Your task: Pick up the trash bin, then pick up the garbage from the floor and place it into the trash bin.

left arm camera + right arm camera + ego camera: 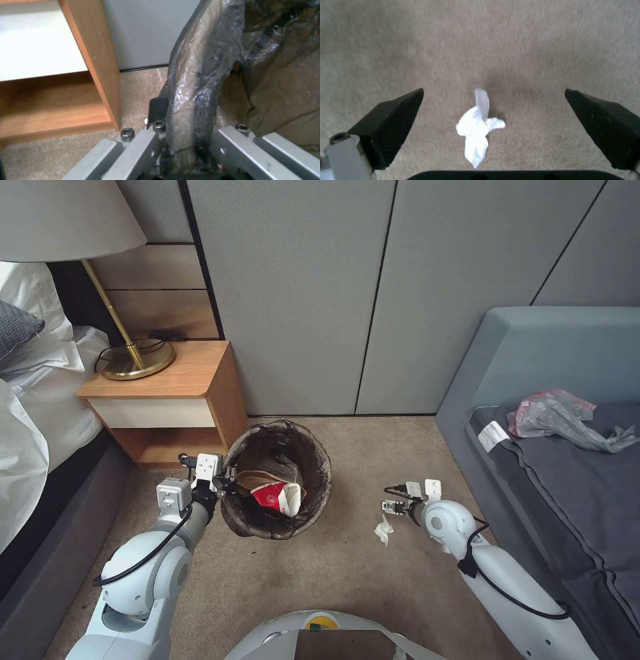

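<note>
Tissue wad (pixel 476 128) on carpet below right tool's (pixel 493 127) spread fingers

Nightstand (pixel 163 403), brass lamp (pixel 127 340), grey sofa (pixel 567 480)

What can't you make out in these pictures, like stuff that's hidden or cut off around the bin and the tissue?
- Trash bin, head view: its bottom and whatever lies under the paper cup and brown bag are covered by them.
- Left gripper, left wrist view: its fingertips are hidden behind the bin's liner rim.
- Right gripper, right wrist view: open above the tissue on the carpet; its height above it cannot be judged.
</note>
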{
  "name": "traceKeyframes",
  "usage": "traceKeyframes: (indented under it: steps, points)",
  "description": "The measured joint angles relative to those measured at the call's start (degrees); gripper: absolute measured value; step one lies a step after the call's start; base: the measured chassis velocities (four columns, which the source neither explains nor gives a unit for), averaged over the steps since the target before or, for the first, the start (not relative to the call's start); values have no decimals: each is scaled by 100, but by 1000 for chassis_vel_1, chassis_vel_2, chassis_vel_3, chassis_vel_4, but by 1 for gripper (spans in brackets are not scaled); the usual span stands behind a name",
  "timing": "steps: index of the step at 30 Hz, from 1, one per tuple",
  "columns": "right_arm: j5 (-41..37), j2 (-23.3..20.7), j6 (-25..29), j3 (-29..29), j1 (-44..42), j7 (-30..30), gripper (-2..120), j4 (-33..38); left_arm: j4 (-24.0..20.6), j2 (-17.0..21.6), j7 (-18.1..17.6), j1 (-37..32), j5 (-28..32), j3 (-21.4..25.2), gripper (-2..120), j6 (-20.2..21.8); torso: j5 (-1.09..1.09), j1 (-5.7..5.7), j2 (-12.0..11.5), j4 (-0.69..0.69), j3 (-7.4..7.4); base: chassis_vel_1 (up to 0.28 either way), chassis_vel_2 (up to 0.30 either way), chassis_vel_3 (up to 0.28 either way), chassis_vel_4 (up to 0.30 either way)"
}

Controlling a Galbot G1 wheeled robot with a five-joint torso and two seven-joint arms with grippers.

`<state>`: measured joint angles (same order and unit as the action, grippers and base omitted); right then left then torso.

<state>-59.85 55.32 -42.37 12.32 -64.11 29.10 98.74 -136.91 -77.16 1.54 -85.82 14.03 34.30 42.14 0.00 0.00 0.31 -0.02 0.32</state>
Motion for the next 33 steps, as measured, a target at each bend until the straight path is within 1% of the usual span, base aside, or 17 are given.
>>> traceKeyframes:
  steps: [1,3,8,14,19,22,23,26,28,30,32,33]
  points:
    - [0,0,0,0,0,0,100,0,0,0,0,0,0,0,0,0,0,0,0,0,0,0,0,0,0]
    - [36,64,7,-32,36,-21,100,-226,20,-3,3,9,-3,-6,0,0,-1,0,0,1,0,0,0,0,0]
    - [77,149,13,-93,9,-42,100,-394,54,-6,4,22,-5,-4,0,0,0,0,0,0,0,0,0,0,0]
    - [178,386,19,-275,105,-66,100,-739,60,20,14,29,-1,-18,0,0,0,0,1,1,0,0,0,0,0]
    - [239,497,20,-316,148,-80,100,-907,60,34,16,29,2,-6,0,0,-1,0,1,1,0,0,0,0,0]
    - [449,671,21,-381,217,-254,100,-1248,47,48,21,11,10,8,0,0,-1,0,1,1,0,0,0,0,0]
    - [449,671,21,-381,217,-254,100,-1248,47,48,21,11,10,8,0,0,-1,0,1,1,0,0,0,0,0]
    - [631,920,22,-411,361,-411,100,-1618,9,50,25,9,12,13,0,0,-1,0,1,2,0,0,0,0,0]
    - [676,969,22,-416,392,-435,100,-1697,-5,47,25,8,11,13,0,0,-1,0,1,1,0,0,0,0,0]
    - [763,1081,23,-419,454,-509,96,-1867,-48,45,29,0,9,19,0,0,0,0,1,1,0,0,0,0,0]
    - [771,1100,22,-418,467,-523,94,-1900,-59,45,30,-2,9,23,0,0,-1,0,1,1,0,0,0,0,0]
    - [804,1135,23,-408,486,-593,88,-1969,-94,49,33,-10,-3,33,0,0,-1,0,1,1,0,0,0,0,0]
